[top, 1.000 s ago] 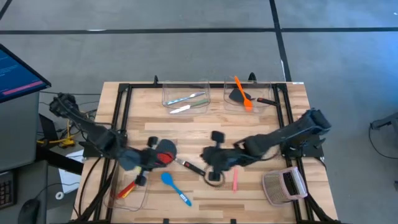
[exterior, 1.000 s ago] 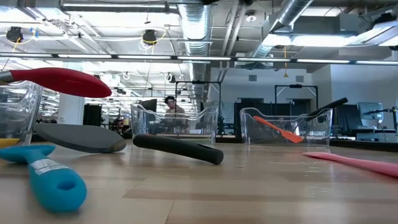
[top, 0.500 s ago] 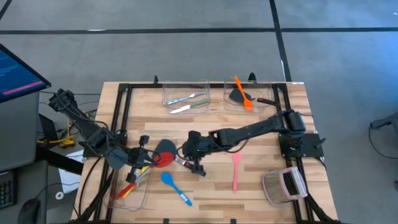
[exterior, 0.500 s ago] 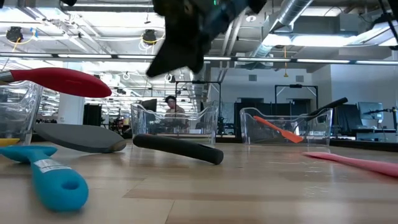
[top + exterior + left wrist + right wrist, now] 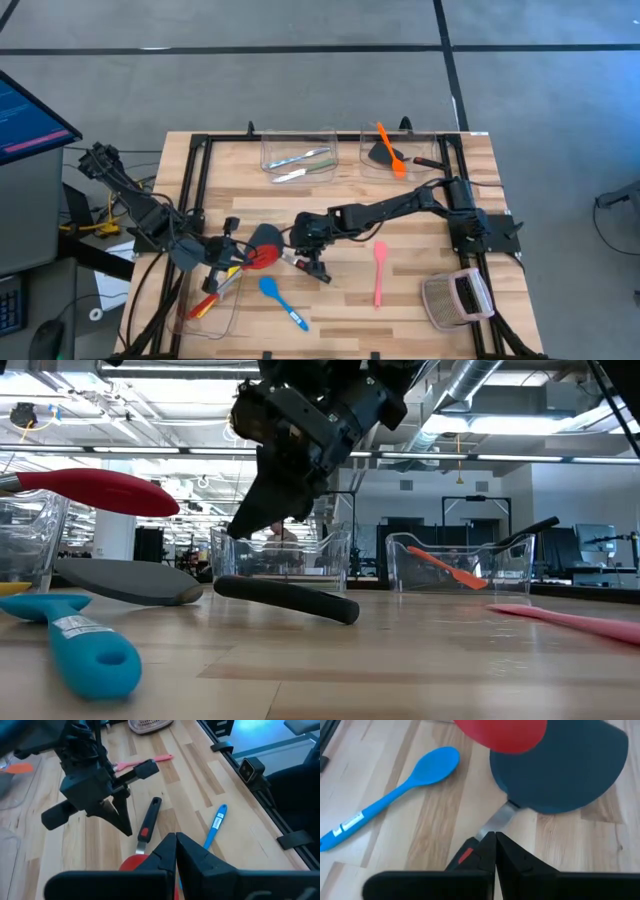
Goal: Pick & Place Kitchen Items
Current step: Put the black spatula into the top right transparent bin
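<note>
Both arms reach toward the table's middle. Stretched low across the boards, the right gripper (image 5: 312,262) hangs with fingers pressed together, empty, just above the black turner (image 5: 285,250). Bent near the clear bin (image 5: 232,322), the left gripper (image 5: 228,272) hovers empty above the red slotted spoon (image 5: 262,256), its bowl over the turner's blade.

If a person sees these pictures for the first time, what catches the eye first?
The right end effector, shut, hangs just above the black turner's handle at the table's middle. Beside it the left end effector hovers empty above a red spoon that leans over the turner's blade; a blue spoon lies nearby.
</note>
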